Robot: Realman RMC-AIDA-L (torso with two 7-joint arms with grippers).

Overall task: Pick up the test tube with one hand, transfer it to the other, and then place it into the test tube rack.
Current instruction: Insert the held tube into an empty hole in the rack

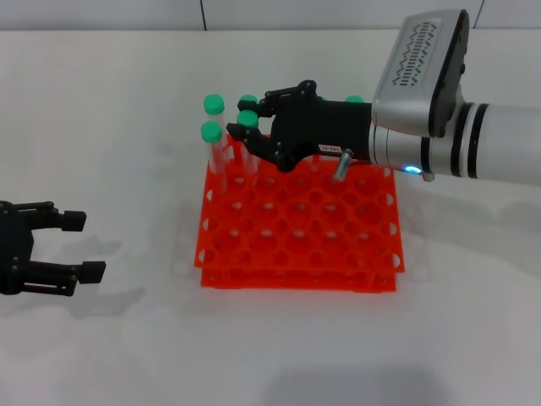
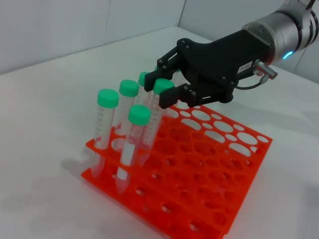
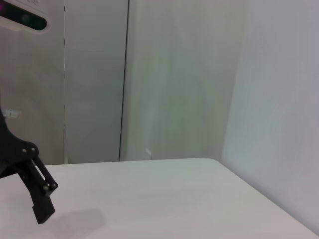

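The orange-red test tube rack (image 1: 297, 254) stands mid-table and also shows in the left wrist view (image 2: 227, 199). Several green-capped tubes stand in its far left corner. My right gripper (image 1: 257, 121), black with a small white label, hovers over that corner (image 2: 166, 82). Its fingers stand on either side of the cap of one test tube (image 1: 247, 119) (image 2: 161, 86), which sits in a rack hole. The jaws are closed on the cap. My left gripper (image 1: 87, 246) is open and empty, low at the left, away from the rack.
Other green-capped tubes (image 1: 211, 133) (image 2: 108, 98) stand close beside the right gripper's fingers. Another green cap (image 1: 355, 100) peeks from behind the right wrist. Most rack holes are unfilled. One right finger (image 3: 42, 209) shows over white tabletop.
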